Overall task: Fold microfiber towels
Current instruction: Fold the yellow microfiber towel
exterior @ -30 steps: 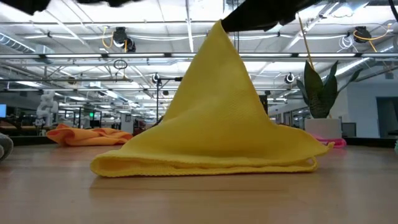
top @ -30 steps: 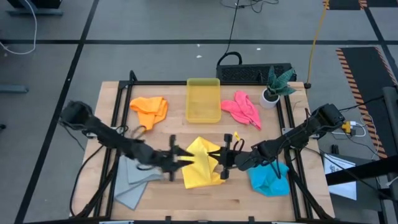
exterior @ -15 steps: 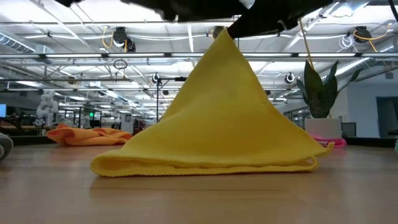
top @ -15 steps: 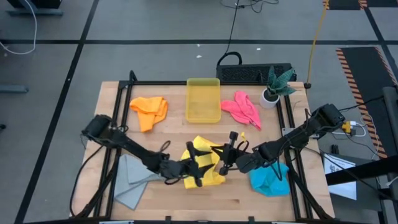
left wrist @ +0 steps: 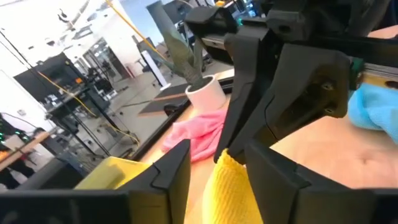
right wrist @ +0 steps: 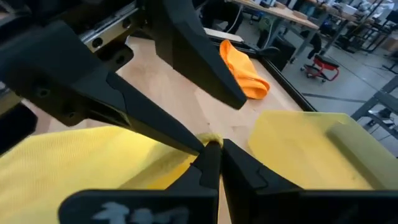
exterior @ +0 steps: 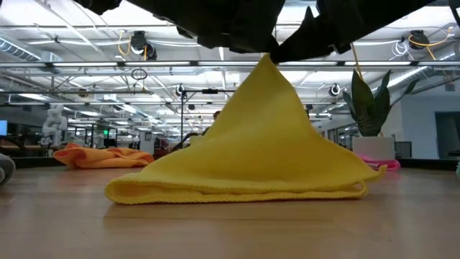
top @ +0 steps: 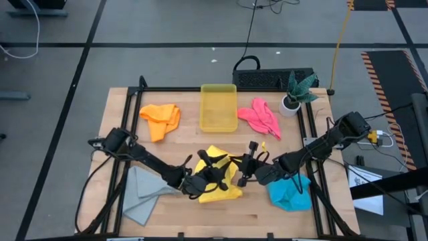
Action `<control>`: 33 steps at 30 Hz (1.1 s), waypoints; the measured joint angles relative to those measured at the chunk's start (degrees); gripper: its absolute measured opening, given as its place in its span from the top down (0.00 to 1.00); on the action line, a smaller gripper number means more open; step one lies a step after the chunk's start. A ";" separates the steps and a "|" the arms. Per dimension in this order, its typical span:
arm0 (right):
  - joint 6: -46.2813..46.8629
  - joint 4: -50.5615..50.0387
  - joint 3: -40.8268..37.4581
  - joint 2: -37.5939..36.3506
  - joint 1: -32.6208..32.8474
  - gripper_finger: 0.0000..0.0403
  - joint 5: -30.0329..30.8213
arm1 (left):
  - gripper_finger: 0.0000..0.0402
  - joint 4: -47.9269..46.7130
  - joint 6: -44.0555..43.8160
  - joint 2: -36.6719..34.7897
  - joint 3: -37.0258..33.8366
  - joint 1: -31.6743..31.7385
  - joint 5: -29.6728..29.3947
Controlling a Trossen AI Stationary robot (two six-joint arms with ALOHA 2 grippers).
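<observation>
The yellow towel (top: 217, 189) lies at mid table, one corner drawn up into a peak (exterior: 267, 59) and its folded lower edge (exterior: 237, 191) on the wood. My right gripper (top: 236, 175) is shut on that peak. Coming level from the table's left, my left gripper (top: 217, 175) is open, one finger on each side of the raised cloth (left wrist: 233, 194) just below the peak. The orange (top: 160, 119), pink (top: 262, 117), blue (top: 289, 191) and grey (top: 142, 195) towels lie around the yellow one. My right gripper pinches the yellow towel's raised corner (right wrist: 211, 139) between its two fingertips, coming nearly level from the table's right. The cloth hangs below in a tent shape, with its lower part on the table. Whether my left gripper's fingers (right wrist: 186, 138) touch the cloth, I cannot tell.
A translucent yellow bin (top: 219, 107) stands at the far middle and a potted plant (top: 294, 95) at the far right. The blue towel lies under my right arm and the grey one beside my left arm, near the front edge.
My left gripper has gone toward the table's right and a little down, rolling as it went, until its fingers flank the towel's peak. My right gripper has sunk slightly, so the peak stands lower. The towel's lower edge has stayed where it was.
</observation>
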 joint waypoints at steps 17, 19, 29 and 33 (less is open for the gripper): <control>-0.77 -0.07 -0.05 0.07 0.06 1.00 -0.39 | 0.88 -7.83 -5.04 -0.13 0.04 1.62 5.25; -0.79 -0.06 -0.04 0.07 0.10 1.00 -0.44 | 0.89 -7.88 -4.40 -0.09 0.04 1.51 4.99; -5.33 0.52 0.08 0.04 2.24 0.91 -0.70 | 0.98 -7.86 2.45 -0.04 0.04 -0.71 4.17; -5.96 0.85 0.22 -0.04 2.82 0.80 -0.56 | 0.98 -7.86 4.63 0.00 0.04 -1.70 2.79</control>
